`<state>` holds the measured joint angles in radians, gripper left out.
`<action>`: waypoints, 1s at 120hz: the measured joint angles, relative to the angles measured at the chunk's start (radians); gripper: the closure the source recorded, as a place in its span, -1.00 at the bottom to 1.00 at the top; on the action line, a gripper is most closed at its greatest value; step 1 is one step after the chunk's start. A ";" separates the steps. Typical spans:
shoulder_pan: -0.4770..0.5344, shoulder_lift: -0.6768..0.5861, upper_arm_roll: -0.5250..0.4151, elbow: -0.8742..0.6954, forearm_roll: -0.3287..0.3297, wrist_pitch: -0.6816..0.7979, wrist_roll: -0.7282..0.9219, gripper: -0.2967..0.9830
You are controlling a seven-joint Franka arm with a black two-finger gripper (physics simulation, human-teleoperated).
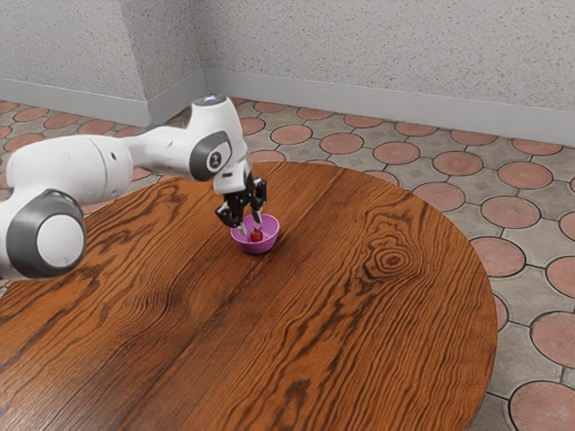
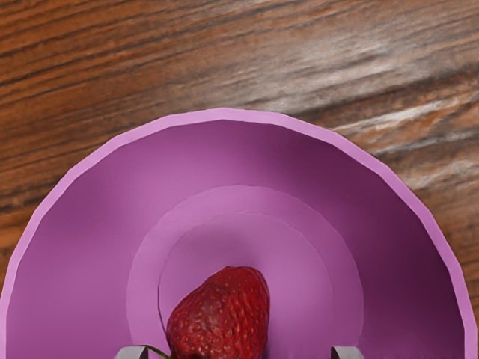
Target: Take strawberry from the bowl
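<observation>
My black gripper (image 1: 251,225) points down at the mouth of the pink-purple bowl (image 1: 258,249), its two fingers standing apart. Inside that bowl lies the red strawberry (image 1: 257,235), close below the fingertips. In the wrist view the tips of the gripper (image 2: 239,352) peek in, widely separated, with the strawberry (image 2: 223,314) between them in the picture and no contact visible. The strawberry rests on the floor of the bowl (image 2: 224,115), a thin green stem beside it; its lower part is cut off by the wrist view's edge.
The bowl stands on a round brown wooden table (image 1: 359,314), toward its far part in the exterior view. The table's curved edge runs along the exterior view's right, with a tiled floor (image 1: 458,163) beyond and a grey speckled wall (image 1: 386,54) behind.
</observation>
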<state>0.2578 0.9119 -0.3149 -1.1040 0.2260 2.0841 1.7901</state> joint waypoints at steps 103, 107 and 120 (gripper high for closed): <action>-0.023 0.100 -0.005 0.070 0.004 0.020 0.118 0.16; -0.023 0.101 -0.005 0.070 0.004 0.021 0.120 0.16; -0.023 0.097 -0.003 0.067 0.004 0.022 0.125 0.30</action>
<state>0.2347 1.0088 -0.3174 -1.0366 0.2298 2.1066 1.9150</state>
